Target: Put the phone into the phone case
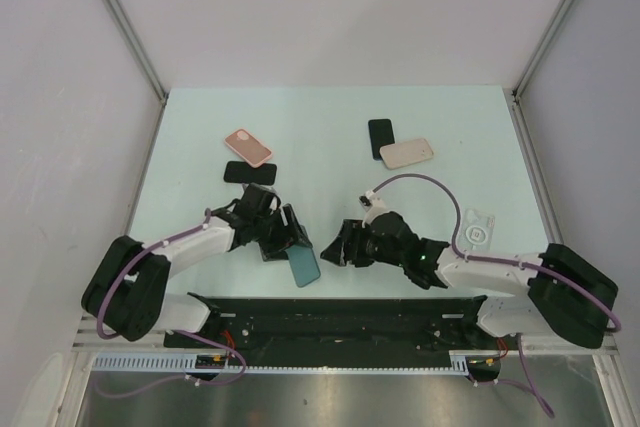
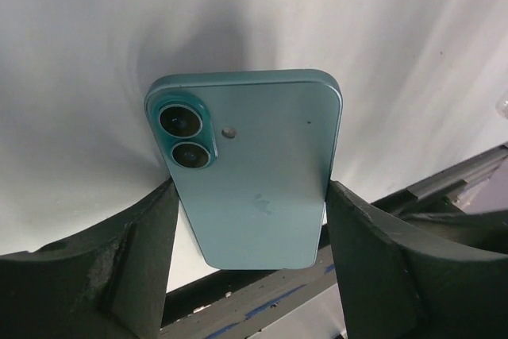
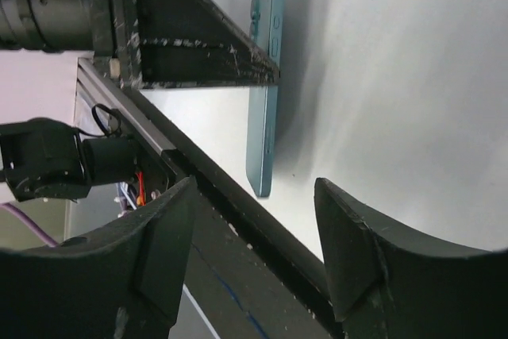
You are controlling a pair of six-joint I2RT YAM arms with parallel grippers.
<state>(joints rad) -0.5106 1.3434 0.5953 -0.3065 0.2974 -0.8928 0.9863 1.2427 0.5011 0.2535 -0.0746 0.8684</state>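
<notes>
A teal phone (image 2: 258,172) sits between the fingers of my left gripper (image 2: 252,196), both pads pressing its long edges. Its back, with two camera lenses, faces the wrist camera. In the top view the phone (image 1: 306,267) juts from the left gripper (image 1: 290,237) near the table's front edge. My right gripper (image 1: 335,247) is just right of it, open and holding nothing. In the right wrist view the phone (image 3: 263,140) shows edge-on, ahead of the open right gripper (image 3: 254,184). A clear phone case (image 1: 477,230) lies at the right.
A pink case (image 1: 248,146) and a black slab (image 1: 250,172) lie at the back left. A black slab (image 1: 380,137) and a beige case (image 1: 406,153) lie at the back right. The black rail (image 1: 340,312) runs along the near edge.
</notes>
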